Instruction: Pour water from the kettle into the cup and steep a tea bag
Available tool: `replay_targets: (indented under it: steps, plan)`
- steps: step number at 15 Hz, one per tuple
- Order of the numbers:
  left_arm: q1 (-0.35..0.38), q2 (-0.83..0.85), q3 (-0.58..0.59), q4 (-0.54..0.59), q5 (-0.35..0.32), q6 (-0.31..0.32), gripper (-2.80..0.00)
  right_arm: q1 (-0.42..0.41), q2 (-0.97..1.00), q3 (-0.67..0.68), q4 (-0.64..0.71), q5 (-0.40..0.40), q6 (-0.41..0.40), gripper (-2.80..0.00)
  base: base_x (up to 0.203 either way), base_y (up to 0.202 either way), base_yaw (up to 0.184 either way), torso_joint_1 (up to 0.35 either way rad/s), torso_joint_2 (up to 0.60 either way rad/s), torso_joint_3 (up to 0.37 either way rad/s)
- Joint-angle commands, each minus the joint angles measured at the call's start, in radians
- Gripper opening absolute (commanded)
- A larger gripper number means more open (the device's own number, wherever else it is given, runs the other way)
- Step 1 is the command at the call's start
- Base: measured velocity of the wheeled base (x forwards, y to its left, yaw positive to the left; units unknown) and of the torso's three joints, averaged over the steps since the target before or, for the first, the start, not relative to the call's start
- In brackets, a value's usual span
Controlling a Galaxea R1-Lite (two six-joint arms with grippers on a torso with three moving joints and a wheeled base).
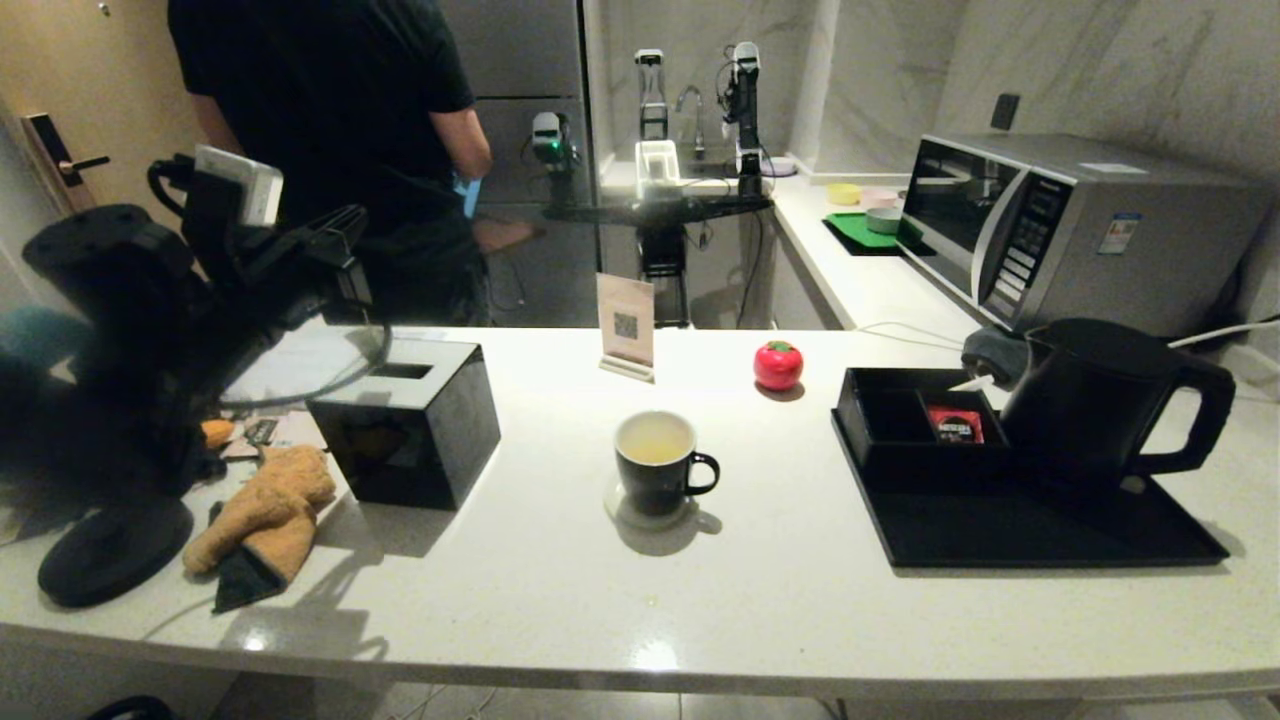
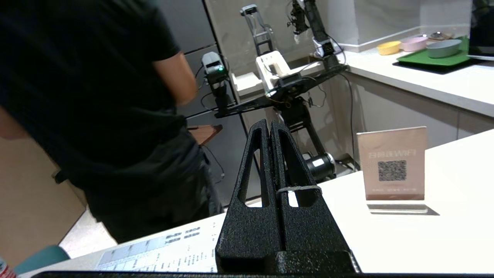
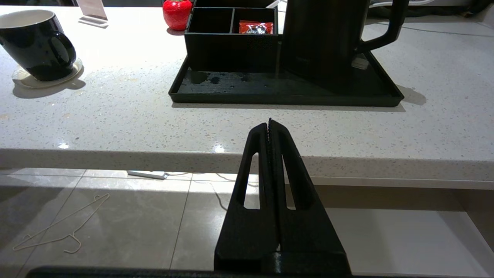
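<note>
Counter (image 1: pixel 700 600): wide free surface in front of the cup; the front edge is near the right gripper.
Tray (image 1: pixel 1040 540): carries the kettle (image 1: pixel 1100 410), upright, handle to the right.
Cup (image 1: pixel 657 463): on a coaster, middle of counter, holds pale water (image 1: pixel 655 440); tea bag not visible.
Left gripper (image 2: pixel 271 127): fingers closed, empty, raised at the left.
Right gripper (image 3: pixel 270 125): fingers closed, empty, in front of the counter edge; it should rise first, then open.

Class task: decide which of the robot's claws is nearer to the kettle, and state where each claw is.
Right. The right claw, shut, hangs off the counter's front edge, facing the kettle on its tray. The left claw, shut, is raised at the counter's far left, beyond the cup.
</note>
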Motion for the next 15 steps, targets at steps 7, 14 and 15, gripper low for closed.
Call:
replay_targets:
  steps: [7, 14, 15]
  plan:
    - [0.088, 0.002, -0.002, -0.008, -0.002, -0.010, -2.80, 0.000, 0.000, 0.000, 0.000, 0.000, 0.000, -2.80, 0.000, 0.000, 0.000, 0.000, 0.00, 0.000]
    - [0.138, 0.006, -0.020, -0.006, -0.004, -0.063, -2.80, 0.000, 0.000, 0.001, 0.000, 0.000, 0.000, -2.80, 0.000, 0.000, 0.000, 0.000, 0.00, 0.000]
    - [0.136, 0.010, -0.022, -0.005, -0.006, -0.064, -2.80, 0.000, 0.000, 0.000, 0.000, 0.000, 0.000, -2.80, 0.000, 0.000, 0.000, 0.000, 0.00, 0.000]
